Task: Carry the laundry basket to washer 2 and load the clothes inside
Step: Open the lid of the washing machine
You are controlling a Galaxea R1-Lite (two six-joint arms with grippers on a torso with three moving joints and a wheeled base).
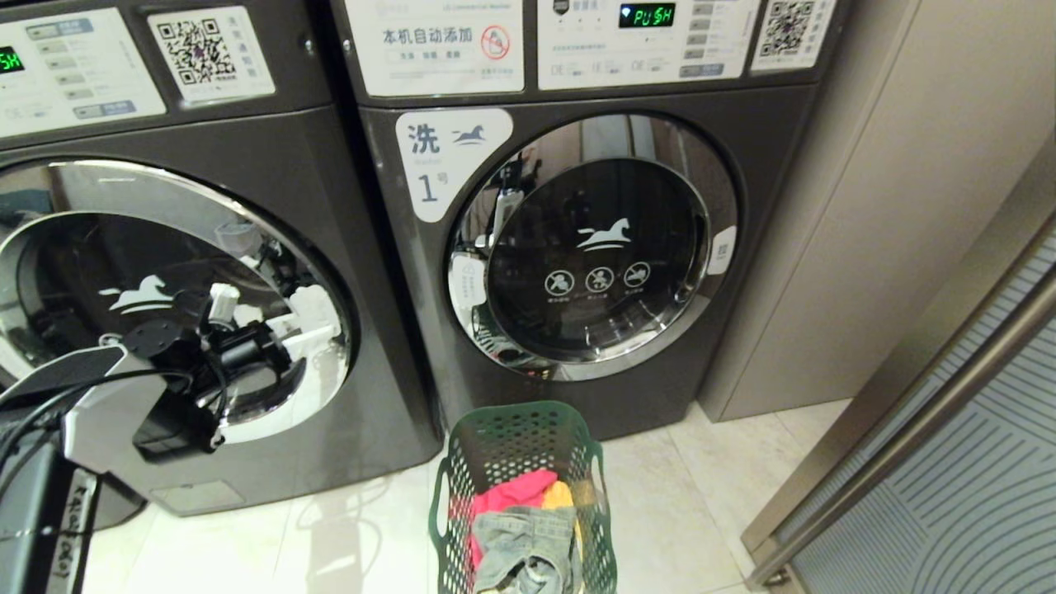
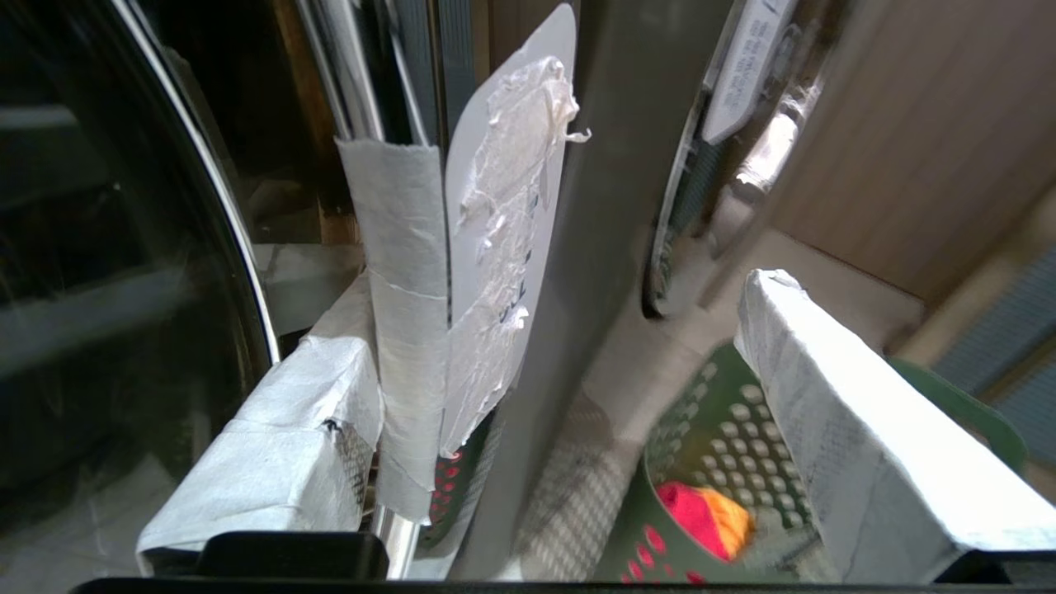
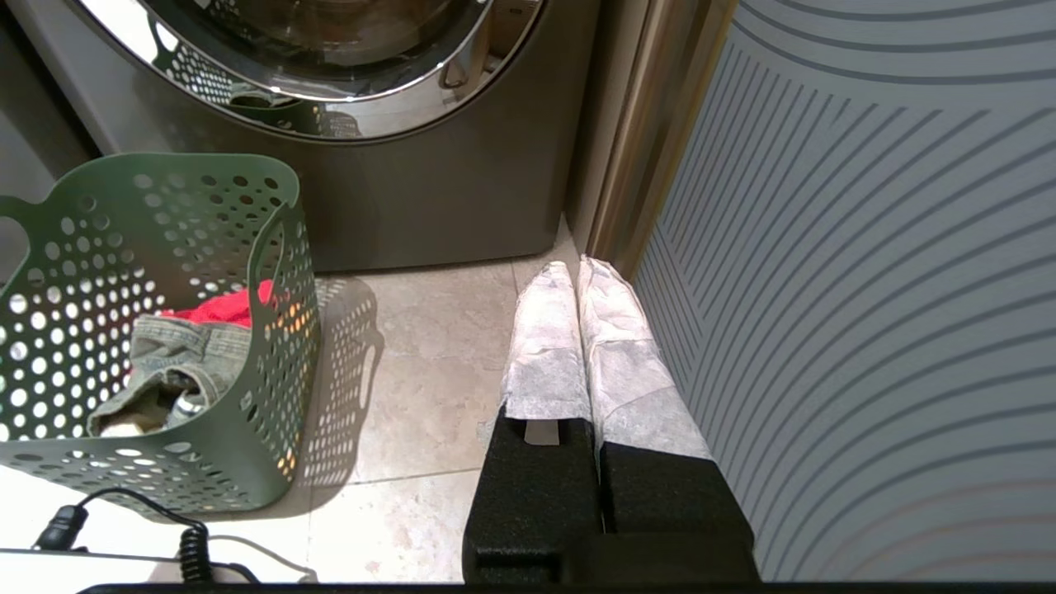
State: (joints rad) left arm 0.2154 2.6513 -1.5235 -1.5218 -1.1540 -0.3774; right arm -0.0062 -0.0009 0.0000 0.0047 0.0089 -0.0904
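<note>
Left hand (image 1: 247, 318) was raised in front of the round chrome-rimmed door of the left washer (image 1: 165, 313), its cloth-wrapped fingers (image 2: 858, 445) spread wide with the door's edge between them. In the left wrist view one finger lay close beside a taped strip (image 2: 404, 330) and a white label at the door's edge; whether it touched them could not be told. This washer's number label did not show in any view.

Right hand (image 3: 577, 276) hung low over the tiled floor (image 3: 429, 371), near the striped panel (image 3: 866, 289) on the right, its two padded fingers pressed together and gripping nothing.

A green laundry basket (image 1: 521, 450) stood upright on the floor, near the camera and just in front of the washer marked 1 (image 1: 594, 247), slightly towards that machine's left side. The clothes (image 1: 528, 528) lay heaped inside it: a red garment and a yellow one at the far side, and faded denim nearer. The door of washer 1 was shut, and its green display read PUSH (image 1: 648, 15). A beige wall panel (image 1: 833, 247) stood to the right of that machine.
</note>
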